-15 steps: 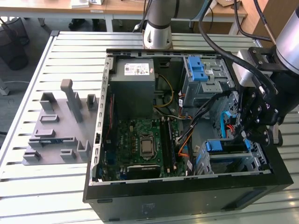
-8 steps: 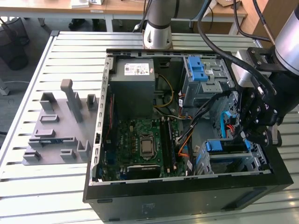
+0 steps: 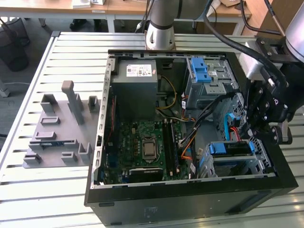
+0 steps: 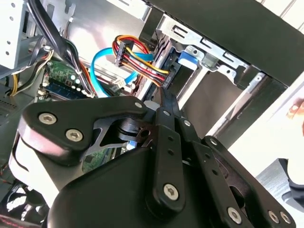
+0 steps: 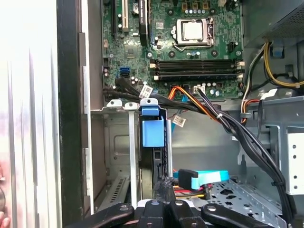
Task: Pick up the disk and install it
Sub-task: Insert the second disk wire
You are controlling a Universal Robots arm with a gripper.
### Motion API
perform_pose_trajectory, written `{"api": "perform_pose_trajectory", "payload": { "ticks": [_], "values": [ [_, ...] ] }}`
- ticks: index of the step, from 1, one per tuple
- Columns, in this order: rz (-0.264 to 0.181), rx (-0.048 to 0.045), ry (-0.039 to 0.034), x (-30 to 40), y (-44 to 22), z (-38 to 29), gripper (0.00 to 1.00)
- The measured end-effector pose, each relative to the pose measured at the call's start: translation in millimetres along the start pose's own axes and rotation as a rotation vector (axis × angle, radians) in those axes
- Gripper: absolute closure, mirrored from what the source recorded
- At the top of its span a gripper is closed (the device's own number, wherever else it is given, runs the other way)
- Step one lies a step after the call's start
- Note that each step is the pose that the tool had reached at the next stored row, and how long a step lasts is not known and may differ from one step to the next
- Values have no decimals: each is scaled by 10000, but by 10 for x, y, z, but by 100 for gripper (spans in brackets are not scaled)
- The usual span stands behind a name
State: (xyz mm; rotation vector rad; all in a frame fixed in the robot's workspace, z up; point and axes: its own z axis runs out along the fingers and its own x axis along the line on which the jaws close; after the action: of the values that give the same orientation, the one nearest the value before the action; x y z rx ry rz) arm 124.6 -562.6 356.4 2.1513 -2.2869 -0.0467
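Exterior view, disk (image 3: 231,148) blue-framed, seated in drive bay, gripper (image 3: 251,135) above

An open black computer case (image 3: 190,202) lies on its side on the slatted metal bench (image 3: 57,190), with the green motherboard (image 3: 142,147) exposed and the grey power supply box (image 3: 134,78) mounted at the far end of the case. A grey drive cage with a blue latch (image 3: 203,71) sits toward the exterior view's right, near bundled black cables (image 3: 213,107). A grey moulded fixture (image 3: 59,130) rests on the bench, just beside the case on the exterior view's left.
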Motion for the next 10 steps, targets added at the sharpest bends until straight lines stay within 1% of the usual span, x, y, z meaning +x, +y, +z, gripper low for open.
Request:
{"api": "perform_pose_trajectory", "payload": {
  "ticks": [2,3,6,10],
  "values": [
    [0,0,2,-1,1,-51,89],
    [0,0,1,-1,3,-65,89],
    [1,0,-1,-1,18,-78,89],
    [-1,0,2,4,89,-84,89]
  ]
}}
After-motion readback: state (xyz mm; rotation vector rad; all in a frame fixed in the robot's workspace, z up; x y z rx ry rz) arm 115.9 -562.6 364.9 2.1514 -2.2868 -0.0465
